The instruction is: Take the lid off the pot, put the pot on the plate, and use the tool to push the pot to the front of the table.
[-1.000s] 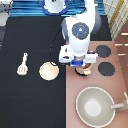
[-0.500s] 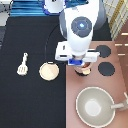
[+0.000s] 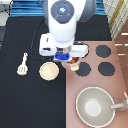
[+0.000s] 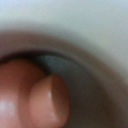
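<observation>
pincer [image 3: 69,59] hangs at the frame's centre, low over the pot [image 3: 74,64], which peeks out just below it at the stove's [image 3: 107,82] left edge; it grips the pot. close up, the wrist view shows a pinkish rounded shape [image 4: 47,102]. plate [image 3: 49,71] lies left of the pot on the black tabletop [image 3: 25,105], tool [image 3: 22,65] further left. grey pan [image 3: 95,106] sits lower right.
</observation>
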Available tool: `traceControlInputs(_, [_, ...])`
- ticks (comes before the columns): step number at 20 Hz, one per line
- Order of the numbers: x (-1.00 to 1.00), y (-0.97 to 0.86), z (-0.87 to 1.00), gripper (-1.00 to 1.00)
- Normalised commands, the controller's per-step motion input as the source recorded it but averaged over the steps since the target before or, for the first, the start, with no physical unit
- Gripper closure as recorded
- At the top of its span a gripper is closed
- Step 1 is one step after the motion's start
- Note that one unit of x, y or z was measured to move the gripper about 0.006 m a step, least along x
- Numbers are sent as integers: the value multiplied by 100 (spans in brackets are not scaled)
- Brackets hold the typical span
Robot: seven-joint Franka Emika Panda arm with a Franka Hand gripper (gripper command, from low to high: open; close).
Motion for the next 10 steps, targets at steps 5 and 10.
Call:
traceControlInputs(5, [-18, -100, -2, 100])
traceControlInputs(10, [-28, -88, -62, 100])
